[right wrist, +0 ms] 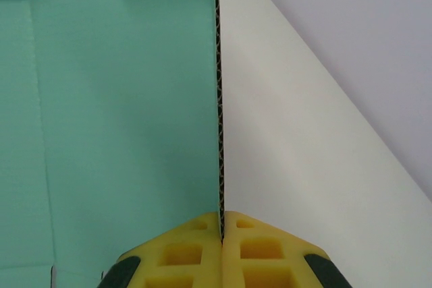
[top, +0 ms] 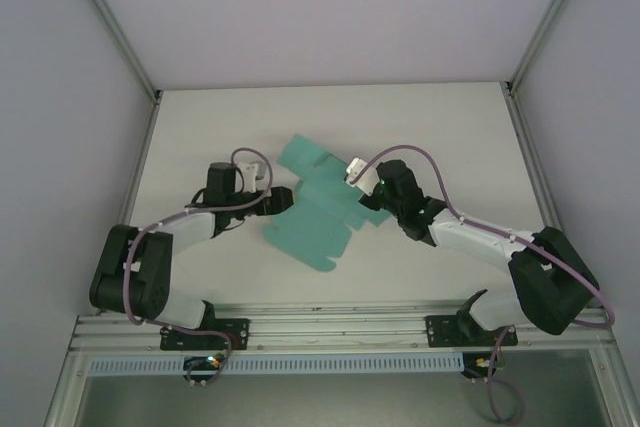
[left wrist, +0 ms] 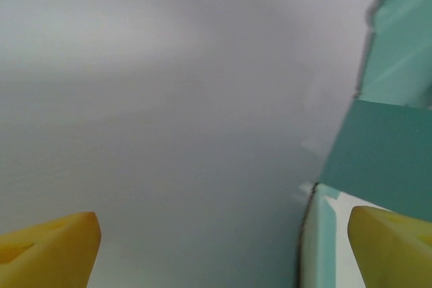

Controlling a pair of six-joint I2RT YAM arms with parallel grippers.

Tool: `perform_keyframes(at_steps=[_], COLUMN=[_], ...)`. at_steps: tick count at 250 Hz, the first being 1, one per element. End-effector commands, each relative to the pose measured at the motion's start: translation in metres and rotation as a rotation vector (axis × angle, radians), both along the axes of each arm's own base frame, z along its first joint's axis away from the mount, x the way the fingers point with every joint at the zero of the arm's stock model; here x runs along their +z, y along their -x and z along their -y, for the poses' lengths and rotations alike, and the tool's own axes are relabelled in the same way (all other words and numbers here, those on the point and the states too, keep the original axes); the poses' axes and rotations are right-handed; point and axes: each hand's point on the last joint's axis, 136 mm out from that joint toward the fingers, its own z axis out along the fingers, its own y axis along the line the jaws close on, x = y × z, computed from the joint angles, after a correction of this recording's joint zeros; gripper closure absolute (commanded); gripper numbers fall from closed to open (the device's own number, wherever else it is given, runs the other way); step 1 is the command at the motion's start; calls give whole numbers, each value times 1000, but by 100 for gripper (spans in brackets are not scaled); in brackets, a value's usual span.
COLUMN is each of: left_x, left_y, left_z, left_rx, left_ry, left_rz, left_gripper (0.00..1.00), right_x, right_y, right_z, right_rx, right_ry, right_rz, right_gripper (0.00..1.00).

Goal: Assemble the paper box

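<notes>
Wrist views: right end effector (right wrist: 221, 224) clamped on paper box (right wrist: 128, 119) edge; left end effector (left wrist: 223, 241) spread wide, box beside one finger.

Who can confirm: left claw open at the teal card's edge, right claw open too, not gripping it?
Wrong on the right claw: the right wrist view shows it shut on an edge of the paper box. The left claw is open at the box's edge, as stated.

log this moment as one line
paper box: unfolded sheet | right gripper: shut on its edge | left gripper: open at its edge
</notes>
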Motion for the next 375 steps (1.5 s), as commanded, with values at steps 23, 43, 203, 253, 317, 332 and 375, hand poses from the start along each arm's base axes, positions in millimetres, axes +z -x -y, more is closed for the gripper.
perform_keyframes(at_steps=[23,43,203,253,317,332,375], left_x=[19,21,14,36,62,66,64], left_y=[-11,-17,-4,2,-44,-55,-84], left_z=[31,36,4,-29,-93,-102,-105], left_rx=[-104,-101,-18,112,447,482,472], left_ry=[62,64,-194,-279,-260,-243,-274], left_rz=[94,103,94,132,110,132,160], left_gripper=[10,17,0,0,0,0,0], right_x=[12,13,9,36,28,24,11], right_y=[5,6,-5,-19,-25,-31,-39], right_z=[-12,-13,8,3,-18,-18,-22], right_rx=[49,57,27,99,211,187,165], right_ry=[-77,-87,140,304,537,589,667], right_rz=[-17,-15,39,155,274,318,356], right_gripper=[100,100,100,100,100,100,100])
